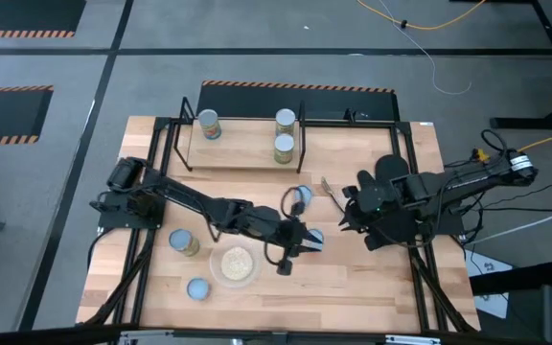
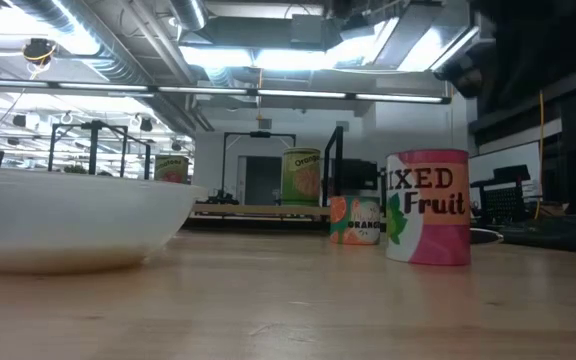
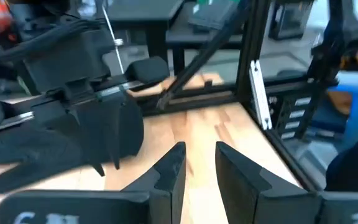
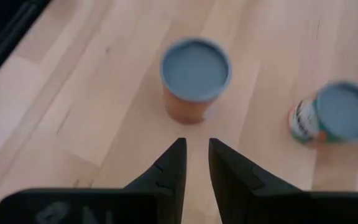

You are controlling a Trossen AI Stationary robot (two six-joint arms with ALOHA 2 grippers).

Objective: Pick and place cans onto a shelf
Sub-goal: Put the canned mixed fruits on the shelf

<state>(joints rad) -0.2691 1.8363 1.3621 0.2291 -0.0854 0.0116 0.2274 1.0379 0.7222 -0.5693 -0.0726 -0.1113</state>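
Observation:
Three cans stand on the light-wood shelf [image 1: 247,144] at the table's far side: one at its left [image 1: 207,125] and two at its right [image 1: 285,120] [image 1: 283,147]. An orange can with a pale blue top [image 1: 300,198] [image 4: 194,74] stands on the table. A red-and-green "Mixed Fruit" can [image 1: 315,240] [image 2: 428,205] [image 4: 334,118] stands nearer the front. My left gripper [image 1: 295,244] [image 3: 201,171] is beside the Mixed Fruit can, above the table, shut to a narrow gap and empty. My right gripper [image 1: 332,190] [image 4: 196,163] is above the table just right of the orange can, also shut to a narrow gap and empty.
A white bowl of pale grain [image 1: 235,264] [image 2: 68,215] stands at the front centre. Two more cans [image 1: 182,241] [image 1: 197,287] stand on the table to its left. Black frame posts [image 3: 260,93] line the table's sides. The right arm [image 3: 73,118] is close to my left gripper.

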